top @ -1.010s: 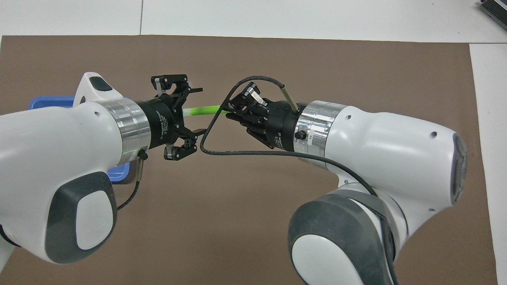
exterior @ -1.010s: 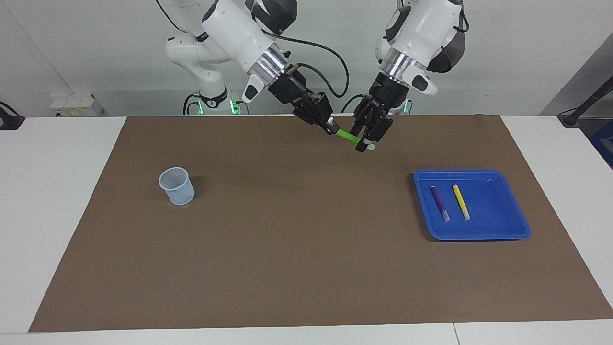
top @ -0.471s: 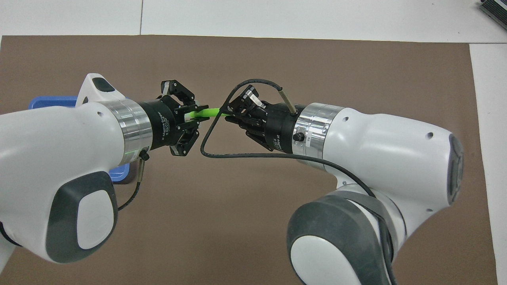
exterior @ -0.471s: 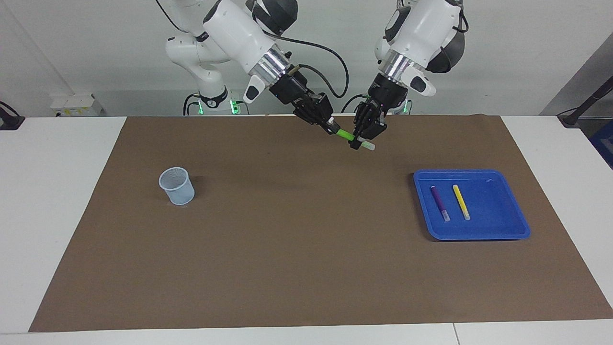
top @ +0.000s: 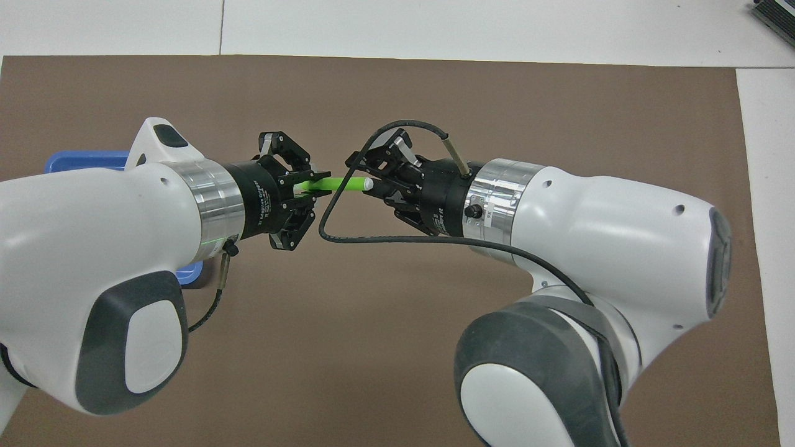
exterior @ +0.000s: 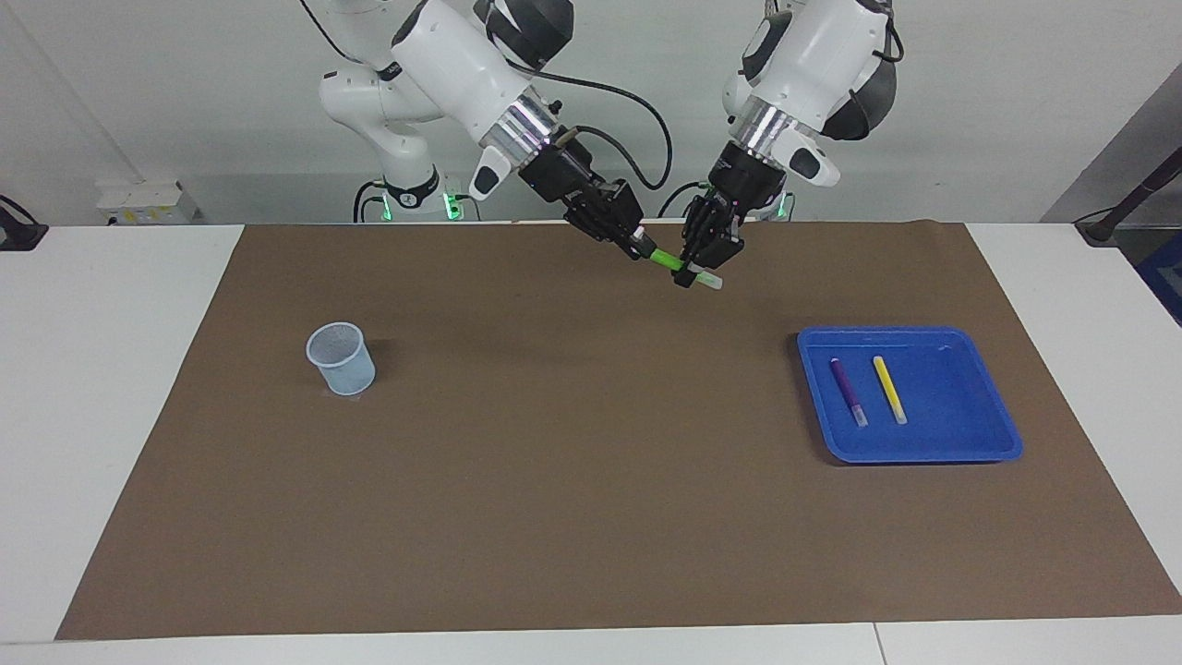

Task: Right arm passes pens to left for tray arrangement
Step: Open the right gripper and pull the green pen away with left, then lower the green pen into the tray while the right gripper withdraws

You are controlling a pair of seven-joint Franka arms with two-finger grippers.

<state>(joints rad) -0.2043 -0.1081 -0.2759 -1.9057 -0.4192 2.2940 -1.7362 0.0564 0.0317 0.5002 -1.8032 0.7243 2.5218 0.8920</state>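
Brown mat, green pen level, spanning arms

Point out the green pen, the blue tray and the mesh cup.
green pen [exterior: 667,260], facing view, on its green barrel between the two grippers.
blue tray [exterior: 960,420], facing view, on its bare floor beside the yellow pen.
mesh cup [exterior: 342,360], facing view, on its side wall.

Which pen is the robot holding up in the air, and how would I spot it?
Look above the brown mat, close to the robots, where the two black grippers meet. The left gripper is shut on the green pen, with the right gripper at its other end. The purple pen and yellow pen lie in the blue tray.
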